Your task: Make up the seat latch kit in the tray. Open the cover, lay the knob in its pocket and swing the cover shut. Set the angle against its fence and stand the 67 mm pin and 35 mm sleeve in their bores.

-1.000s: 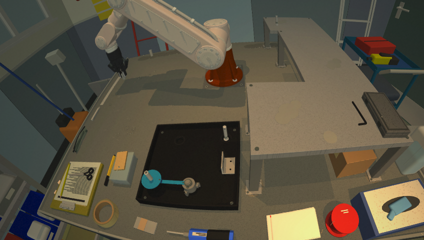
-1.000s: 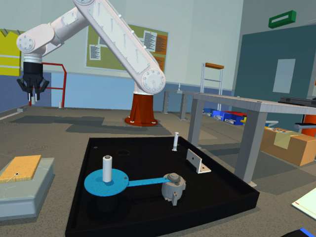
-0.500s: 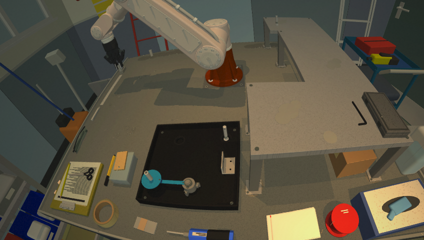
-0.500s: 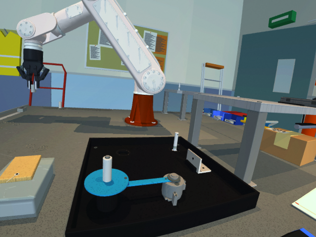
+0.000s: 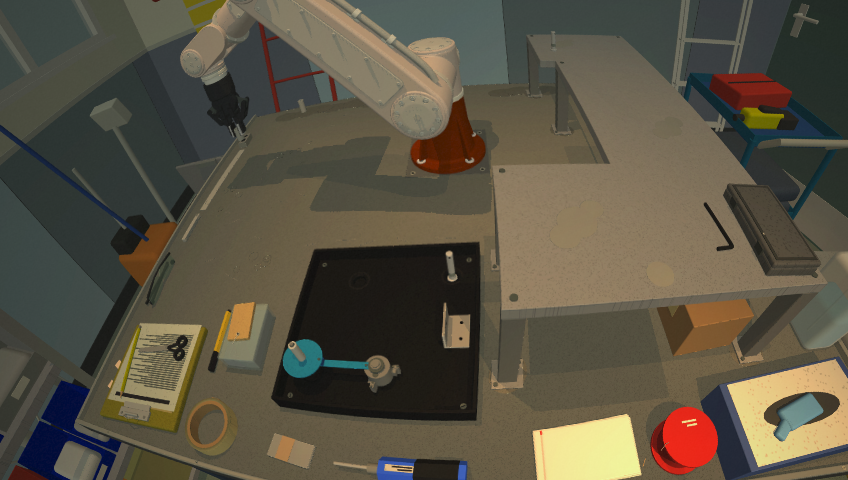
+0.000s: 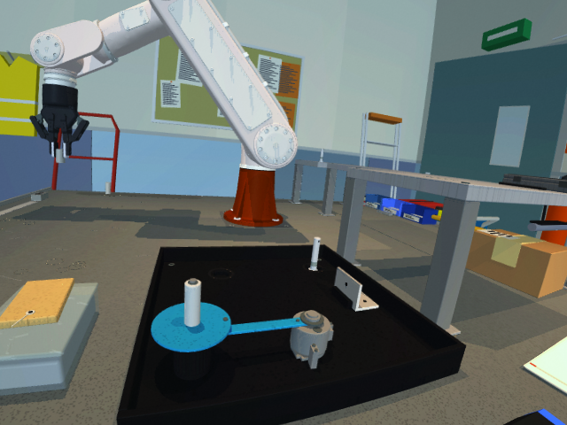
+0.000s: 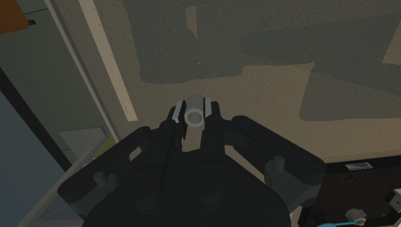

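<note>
A short grey sleeve (image 7: 194, 113) sits clamped in my gripper (image 7: 192, 112), its hollow end facing the wrist camera. I hold it high above the table's far left corner (image 6: 59, 153), well away from the black tray (image 5: 381, 327). In the tray the blue cover (image 5: 302, 358) lies over its pocket with an upright white handle on it, its arm running to the grey pivot (image 5: 378, 370). The angle (image 5: 455, 329) stands near the tray's right wall and the pin (image 5: 450, 264) stands upright in its bore. A round empty bore (image 5: 359, 279) shows at the tray's back.
A raised grey bench (image 5: 619, 196) stands right of the tray, with the arm's red base (image 5: 449, 146) behind. A ruler (image 7: 107, 59) lies along the left table edge. A sponge block (image 5: 247, 333), clipboard (image 5: 156, 372) and tape roll (image 5: 209, 426) sit left of the tray.
</note>
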Robot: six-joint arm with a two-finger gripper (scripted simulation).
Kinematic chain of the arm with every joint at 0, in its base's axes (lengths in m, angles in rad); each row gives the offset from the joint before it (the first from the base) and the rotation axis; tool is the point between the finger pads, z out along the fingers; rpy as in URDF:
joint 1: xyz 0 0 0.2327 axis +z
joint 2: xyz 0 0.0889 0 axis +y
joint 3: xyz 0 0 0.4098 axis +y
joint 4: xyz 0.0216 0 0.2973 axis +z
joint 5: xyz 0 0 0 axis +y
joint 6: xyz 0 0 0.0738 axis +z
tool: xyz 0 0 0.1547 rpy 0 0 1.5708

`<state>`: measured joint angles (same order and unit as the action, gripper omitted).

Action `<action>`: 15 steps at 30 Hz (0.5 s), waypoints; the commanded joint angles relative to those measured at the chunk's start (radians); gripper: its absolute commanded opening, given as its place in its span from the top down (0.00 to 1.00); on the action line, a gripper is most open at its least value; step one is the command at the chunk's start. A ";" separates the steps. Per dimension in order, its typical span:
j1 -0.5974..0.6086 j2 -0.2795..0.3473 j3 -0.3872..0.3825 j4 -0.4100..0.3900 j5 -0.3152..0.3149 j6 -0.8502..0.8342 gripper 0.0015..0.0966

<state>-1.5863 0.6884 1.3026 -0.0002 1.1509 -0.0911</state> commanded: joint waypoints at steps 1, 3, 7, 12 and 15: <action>0.003 -0.004 0.004 0.000 -0.002 0.003 0.93; 0.011 -0.012 0.019 0.000 -0.010 0.010 0.93; 0.041 -0.039 0.071 0.000 -0.035 0.039 0.93; 0.107 -0.090 0.169 0.001 -0.082 0.105 0.93; 0.164 -0.123 0.234 0.001 -0.113 0.162 0.93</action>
<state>-1.4221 0.5655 1.5400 0.0001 1.0362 0.0728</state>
